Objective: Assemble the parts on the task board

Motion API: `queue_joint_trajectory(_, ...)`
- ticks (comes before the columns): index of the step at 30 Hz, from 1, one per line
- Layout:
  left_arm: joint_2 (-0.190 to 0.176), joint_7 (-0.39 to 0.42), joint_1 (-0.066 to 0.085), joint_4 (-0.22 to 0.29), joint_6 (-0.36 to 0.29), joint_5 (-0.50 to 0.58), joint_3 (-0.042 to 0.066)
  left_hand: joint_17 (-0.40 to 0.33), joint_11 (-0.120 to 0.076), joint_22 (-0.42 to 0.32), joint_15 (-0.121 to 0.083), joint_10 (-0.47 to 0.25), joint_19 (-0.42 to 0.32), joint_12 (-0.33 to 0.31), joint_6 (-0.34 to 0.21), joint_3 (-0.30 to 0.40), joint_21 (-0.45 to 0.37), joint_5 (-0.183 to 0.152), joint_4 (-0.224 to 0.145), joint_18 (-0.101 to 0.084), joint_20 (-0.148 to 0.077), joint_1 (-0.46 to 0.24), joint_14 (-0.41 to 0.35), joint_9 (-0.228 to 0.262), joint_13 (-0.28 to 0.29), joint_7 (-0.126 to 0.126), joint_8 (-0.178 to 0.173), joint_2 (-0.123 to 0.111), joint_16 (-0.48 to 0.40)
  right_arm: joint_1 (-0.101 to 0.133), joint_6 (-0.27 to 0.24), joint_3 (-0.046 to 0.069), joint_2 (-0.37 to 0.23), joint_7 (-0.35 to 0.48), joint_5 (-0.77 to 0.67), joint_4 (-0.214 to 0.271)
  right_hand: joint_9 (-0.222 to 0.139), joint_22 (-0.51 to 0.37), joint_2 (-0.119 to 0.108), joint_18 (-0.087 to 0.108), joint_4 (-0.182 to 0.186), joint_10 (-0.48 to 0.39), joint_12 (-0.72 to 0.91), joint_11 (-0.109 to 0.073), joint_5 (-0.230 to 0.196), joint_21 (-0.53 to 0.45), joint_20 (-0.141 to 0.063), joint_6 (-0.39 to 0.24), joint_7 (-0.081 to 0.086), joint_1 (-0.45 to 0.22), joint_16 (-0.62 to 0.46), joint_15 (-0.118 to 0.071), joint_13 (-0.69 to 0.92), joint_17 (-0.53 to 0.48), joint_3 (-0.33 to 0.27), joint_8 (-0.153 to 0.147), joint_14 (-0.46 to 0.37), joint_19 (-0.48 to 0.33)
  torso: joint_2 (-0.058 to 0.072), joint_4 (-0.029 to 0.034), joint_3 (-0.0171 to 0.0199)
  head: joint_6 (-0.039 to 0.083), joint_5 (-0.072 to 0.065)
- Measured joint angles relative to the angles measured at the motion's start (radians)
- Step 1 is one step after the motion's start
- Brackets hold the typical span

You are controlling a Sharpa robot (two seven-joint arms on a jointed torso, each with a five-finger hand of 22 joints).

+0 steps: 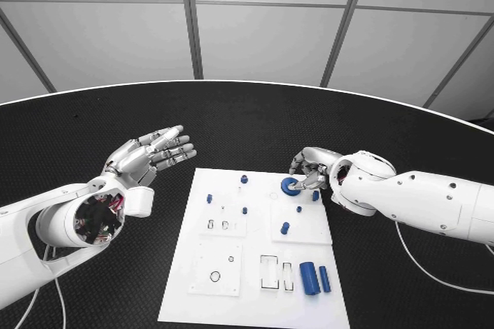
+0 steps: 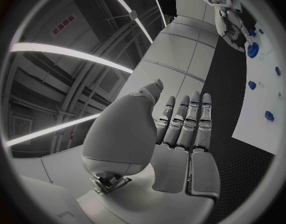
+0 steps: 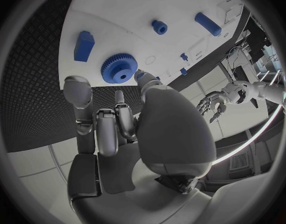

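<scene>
The white task board (image 1: 252, 304) lies in the middle of the table. A blue gear (image 1: 291, 186) sits flat at its far right edge. My right hand (image 1: 312, 170) hovers right beside the gear. In the right wrist view the thumb tip (image 3: 140, 75) touches the rim of the gear (image 3: 119, 67), while the other fingers (image 3: 77, 88) stay apart and short of it. My left hand (image 1: 154, 155) is raised left of the board, palm open, fingers straight and holding nothing. Small blue pegs (image 1: 244, 178) stand on the board, and two blue cylinders (image 1: 309, 277) lie near its front right.
A blue block (image 3: 84, 46), a small blue toothed piece (image 3: 159, 27) and a blue bar (image 3: 207, 24) lie on the board (image 3: 118, 12) nearer than the gear. Rectangular and round slots (image 1: 270, 272) mark the board's near half. Black table (image 1: 93, 129) surrounds it.
</scene>
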Motion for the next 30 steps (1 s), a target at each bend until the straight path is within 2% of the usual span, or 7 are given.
queue_joint_trajectory(17, 0.000, 0.000, 0.000, -0.002, 0.000, 0.000, 0.000, 0.000, 0.000, -0.001, 0.000, 0.000, 0.000, -0.005, 0.000, 0.003, 0.000, 0.000, -0.003, 0.000, 0.000, 0.000, 0.000, -0.001, 0.000, 0.000, 0.000, 0.000, 0.000, -0.011, 0.010, -0.001, 0.005, -0.006, 0.000, -0.015, 0.002, 0.000, 0.004, 0.000, 0.000, 0.001, 0.004, 0.001, 0.004, -0.002, 0.000, 0.000, 0.000, 0.004, 0.002, 0.000, 0.000, 0.000, 0.000, 0.004, 0.000, 0.000, -0.001, -0.0004, 0.0002, -0.002, -0.001)
queue_joint_trajectory(27, -0.001, 0.000, 0.000, -0.002, 0.000, 0.000, 0.000, 0.000, 0.000, -0.001, 0.000, 0.000, 0.000, -0.005, 0.000, 0.003, 0.000, 0.000, -0.003, 0.000, 0.000, 0.000, 0.000, -0.001, 0.000, 0.000, 0.000, 0.000, 0.000, -0.016, 0.014, -0.001, 0.010, -0.006, 0.000, -0.026, 0.002, -0.001, 0.007, 0.000, 0.003, 0.001, 0.008, 0.001, 0.010, -0.008, 0.000, 0.000, 0.000, 0.033, 0.004, 0.000, 0.000, 0.000, 0.003, 0.011, 0.000, 0.007, 0.000, 0.0001, 0.0008, -0.004, -0.002)
queue_joint_trajectory(28, -0.001, 0.000, 0.000, -0.001, 0.000, 0.000, 0.000, 0.000, 0.000, -0.001, 0.000, 0.000, 0.000, -0.005, 0.000, 0.003, 0.000, 0.000, -0.003, 0.000, 0.000, 0.000, 0.000, -0.001, 0.000, 0.000, 0.000, 0.000, 0.000, -0.016, 0.015, -0.001, 0.011, -0.006, 0.000, -0.026, 0.002, 0.005, 0.007, -0.001, 0.003, 0.001, 0.008, 0.001, 0.010, -0.004, 0.000, 0.000, 0.000, 0.033, 0.004, 0.000, 0.000, 0.000, 0.003, 0.011, 0.000, 0.007, 0.000, 0.0002, 0.0008, -0.004, -0.002)
queue_joint_trajectory(30, -0.001, 0.000, 0.000, -0.001, 0.000, 0.000, 0.000, 0.000, 0.000, -0.001, 0.000, 0.000, 0.000, -0.004, 0.000, 0.003, 0.000, 0.000, -0.003, 0.000, 0.000, 0.000, 0.000, -0.001, 0.000, 0.000, 0.000, 0.000, 0.000, -0.017, 0.016, -0.001, 0.012, -0.005, 0.000, -0.026, 0.002, 0.090, 0.007, -0.029, 0.006, 0.005, 0.008, 0.005, 0.010, 0.067, 0.002, 0.000, 0.000, 0.033, 0.004, 0.000, 0.000, 0.000, 0.008, 0.011, 0.000, 0.021, 0.000, 0.0001, 0.0010, -0.005, -0.002)
